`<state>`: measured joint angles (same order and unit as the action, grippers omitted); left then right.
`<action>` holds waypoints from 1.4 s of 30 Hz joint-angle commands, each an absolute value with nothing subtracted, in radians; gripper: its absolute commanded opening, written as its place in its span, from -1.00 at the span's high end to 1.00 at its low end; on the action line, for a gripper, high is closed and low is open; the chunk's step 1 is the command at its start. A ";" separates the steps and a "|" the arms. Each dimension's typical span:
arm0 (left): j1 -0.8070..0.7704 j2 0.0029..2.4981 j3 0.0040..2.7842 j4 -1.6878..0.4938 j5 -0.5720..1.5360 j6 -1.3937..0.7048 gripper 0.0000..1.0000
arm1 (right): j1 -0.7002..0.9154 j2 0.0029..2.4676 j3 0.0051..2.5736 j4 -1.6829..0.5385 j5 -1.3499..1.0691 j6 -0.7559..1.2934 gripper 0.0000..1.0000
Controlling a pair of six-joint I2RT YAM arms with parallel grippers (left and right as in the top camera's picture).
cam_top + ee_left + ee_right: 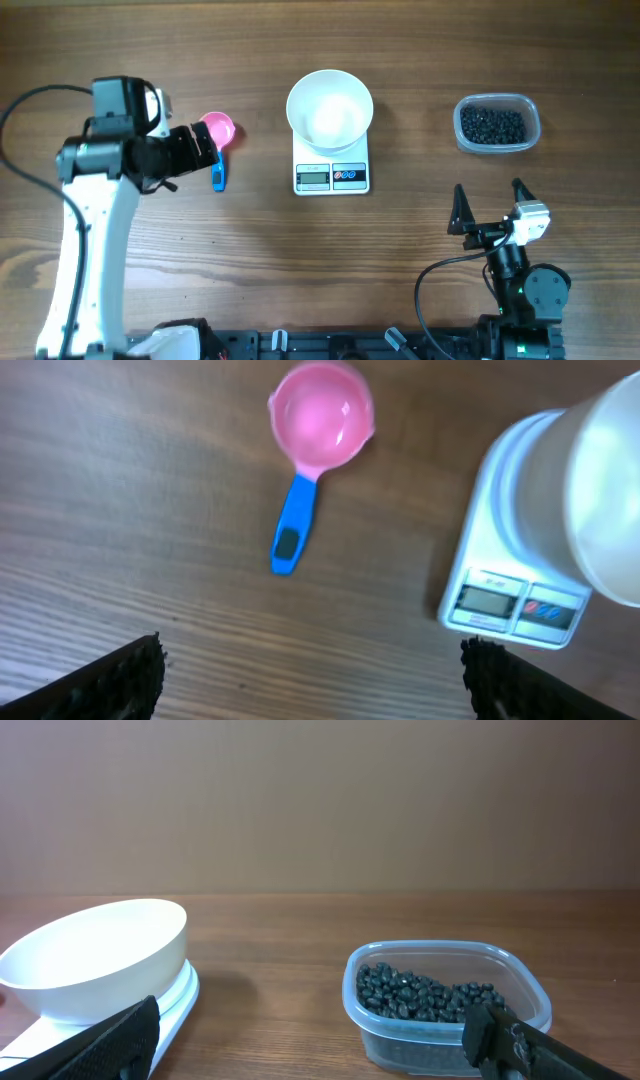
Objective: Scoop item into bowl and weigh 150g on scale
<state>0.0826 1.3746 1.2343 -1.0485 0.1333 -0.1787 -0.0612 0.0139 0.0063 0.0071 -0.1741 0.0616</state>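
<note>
The white bowl (330, 108) stands empty on the small white scale (332, 177) at mid-table. The item, a heap of black beans (492, 124), fills a clear plastic tub (525, 108) at the right. My left gripper (208, 150) hangs open just left of a pink scoop (218, 130) with a blue handle. In the left wrist view the gripper (312, 655) is open above bare wood, the scoop (320, 420) lying ahead, the scale (520, 605) and bowl (600, 500) to the right. My right gripper (488, 190) stands open in front of the tub, holding nothing.
In the right wrist view the open gripper (312, 1020) faces the gap between the bowl (100, 955) and the tub (447, 1020) of beans (420, 992). Black cables loop near the front edge by the right arm's base (520, 290).
</note>
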 commanded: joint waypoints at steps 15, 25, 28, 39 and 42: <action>0.047 1.489 1.242 -1.048 0.147 -0.192 -1.00 | -0.056 0.010 0.006 0.011 -0.156 0.055 -0.99; 0.047 1.489 1.242 -1.048 0.144 -0.192 -1.00 | -0.056 0.010 0.006 0.011 -0.156 0.055 -0.99; 0.047 1.489 1.242 -1.048 0.144 -0.192 -1.00 | -0.056 0.010 0.005 0.011 -0.156 0.055 -0.99; 0.047 1.489 1.174 -1.047 0.144 -0.192 -1.00 | -0.056 0.010 0.005 0.011 -0.156 0.055 -0.99; 0.047 1.489 1.166 -1.048 0.145 -0.191 -1.00 | -0.056 0.010 0.005 0.011 -0.156 0.054 -1.00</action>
<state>0.0525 1.4796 1.1831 -1.0481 0.1329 -0.1787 -0.0612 0.0139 0.0063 0.0071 -0.1741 0.0616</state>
